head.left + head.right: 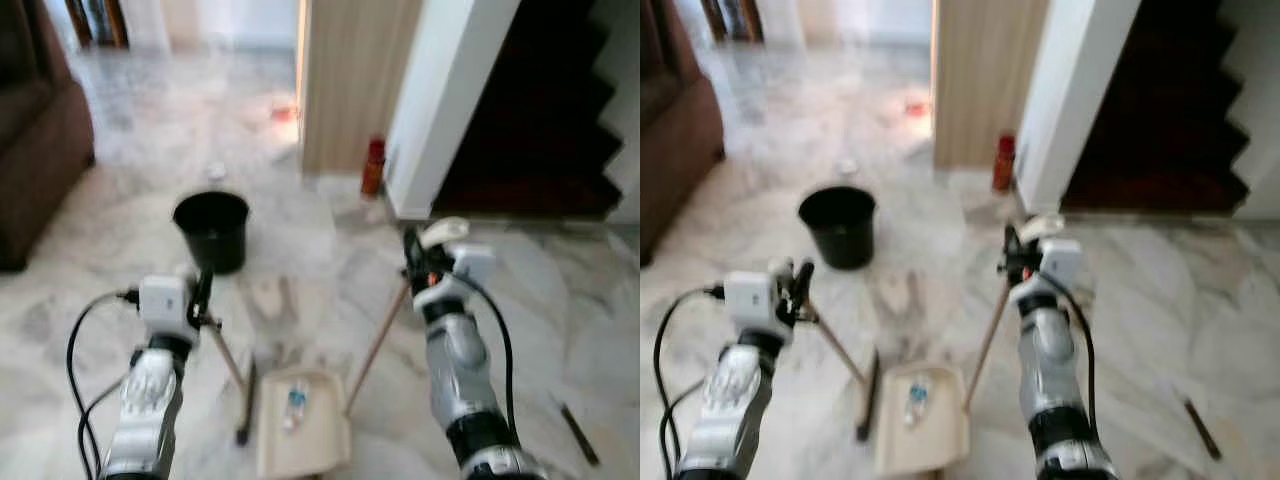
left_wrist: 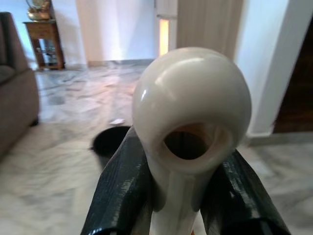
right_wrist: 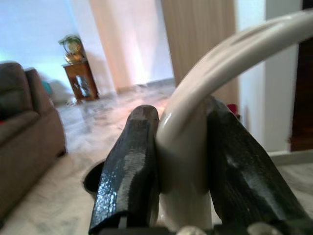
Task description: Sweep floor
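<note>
Gripping the broom handle (image 1: 222, 345), the left claw (image 1: 200, 295) stands nearer the robot than the black bucket (image 1: 212, 230); the right claw (image 1: 415, 255) clamps the dustpan handle (image 1: 378, 345), dustpan (image 1: 305, 420) on the floor closer to the robot than that claw.

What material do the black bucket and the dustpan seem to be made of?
The black bucket looks like matte plastic: a thin rim, an even dark wall, no metal shine. The dustpan looks like cream moulded plastic, smooth and lightly glossy; blur leaves it uncertain.
</note>
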{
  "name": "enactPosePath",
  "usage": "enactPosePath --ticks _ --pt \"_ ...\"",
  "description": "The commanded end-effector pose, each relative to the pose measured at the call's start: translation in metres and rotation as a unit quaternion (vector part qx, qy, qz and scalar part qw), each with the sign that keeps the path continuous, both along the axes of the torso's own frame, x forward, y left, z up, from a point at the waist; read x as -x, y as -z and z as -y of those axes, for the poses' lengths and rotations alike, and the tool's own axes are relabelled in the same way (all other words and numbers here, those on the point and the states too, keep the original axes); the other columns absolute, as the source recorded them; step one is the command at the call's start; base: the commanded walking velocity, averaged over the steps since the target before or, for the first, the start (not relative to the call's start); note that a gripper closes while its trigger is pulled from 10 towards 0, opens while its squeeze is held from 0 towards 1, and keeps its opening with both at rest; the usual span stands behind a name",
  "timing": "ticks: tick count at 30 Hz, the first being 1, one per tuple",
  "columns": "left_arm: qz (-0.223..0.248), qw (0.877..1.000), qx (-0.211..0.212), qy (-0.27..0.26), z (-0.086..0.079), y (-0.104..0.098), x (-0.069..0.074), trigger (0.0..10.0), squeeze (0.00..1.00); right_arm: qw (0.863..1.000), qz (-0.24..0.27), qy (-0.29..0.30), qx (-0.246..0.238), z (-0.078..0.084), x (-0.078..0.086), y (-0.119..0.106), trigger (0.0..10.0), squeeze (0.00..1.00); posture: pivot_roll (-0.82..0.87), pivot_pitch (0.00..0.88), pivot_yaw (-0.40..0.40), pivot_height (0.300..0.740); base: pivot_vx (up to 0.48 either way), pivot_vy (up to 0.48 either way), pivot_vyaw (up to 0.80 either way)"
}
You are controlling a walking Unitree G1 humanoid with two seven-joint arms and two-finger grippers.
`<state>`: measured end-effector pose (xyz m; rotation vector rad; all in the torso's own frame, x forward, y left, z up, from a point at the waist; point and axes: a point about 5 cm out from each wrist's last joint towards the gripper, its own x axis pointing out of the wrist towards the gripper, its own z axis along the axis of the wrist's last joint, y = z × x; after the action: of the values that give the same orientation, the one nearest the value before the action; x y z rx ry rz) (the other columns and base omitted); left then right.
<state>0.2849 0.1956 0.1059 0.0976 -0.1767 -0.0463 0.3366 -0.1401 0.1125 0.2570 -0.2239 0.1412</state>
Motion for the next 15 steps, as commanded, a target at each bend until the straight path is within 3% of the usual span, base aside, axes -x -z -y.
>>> enactPosePath --ticks 1,15 --pt "0.021 1.000 0.001 0.010 0.0063 -0.0086 -0.0023 10.0 0.00 1.000 0.017 0.019 -0.015 0.0088 -0.0004 -0.0065 10.0 0.00 0.05 0.000 -0.036 0.740 0.000 0.480 0.00" --pt "0.018 1.000 -0.001 0.010 0.0060 -0.0083 -0.0004 10.0 0.00 1.000 0.007 0.010 -0.029 0.0001 -0.0012 -0.0041 10.0 0.00 0.06 0.000 -0.034 0.740 0.000 0.479 0.00"
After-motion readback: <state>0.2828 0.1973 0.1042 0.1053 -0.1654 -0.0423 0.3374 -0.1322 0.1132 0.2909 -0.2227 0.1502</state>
